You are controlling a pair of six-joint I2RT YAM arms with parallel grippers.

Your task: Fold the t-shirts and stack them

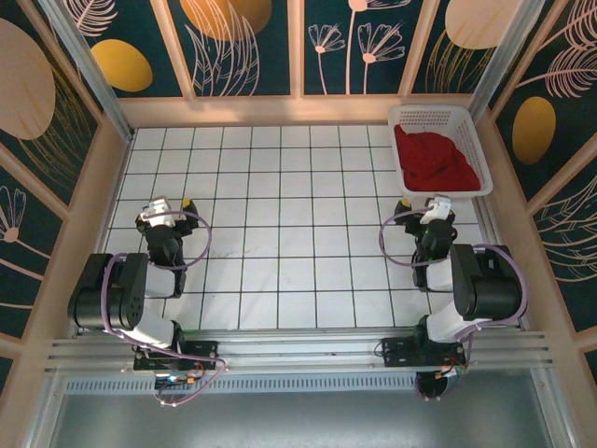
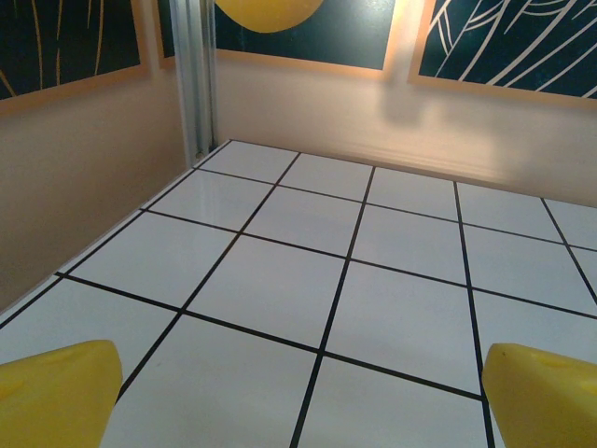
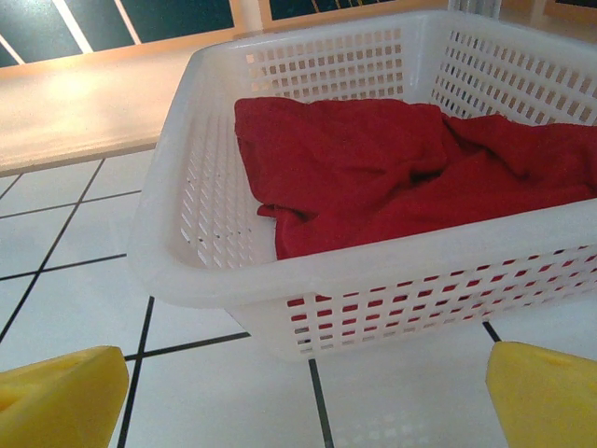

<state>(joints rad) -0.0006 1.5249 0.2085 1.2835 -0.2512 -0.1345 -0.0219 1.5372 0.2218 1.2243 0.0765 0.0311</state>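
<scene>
Top: t-shirts (image 1: 434,161) bunched in basket (image 1: 431,112), far right corner; left wrist: left pincer (image 2: 298,397) apart, empty, over the surface (image 2: 308,280). Right wrist: right pincer (image 3: 308,392) apart, facing basket; suggest clearing the rim, then pinching one top layer only.

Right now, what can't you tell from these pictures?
- How many t-shirts: they lie bunched in the white basket; folds hide the count, top and right wrist views.
- Basket's floor: mostly hidden under the cloth.
- Basket's right end: cut off by the right wrist picture's edge.
</scene>
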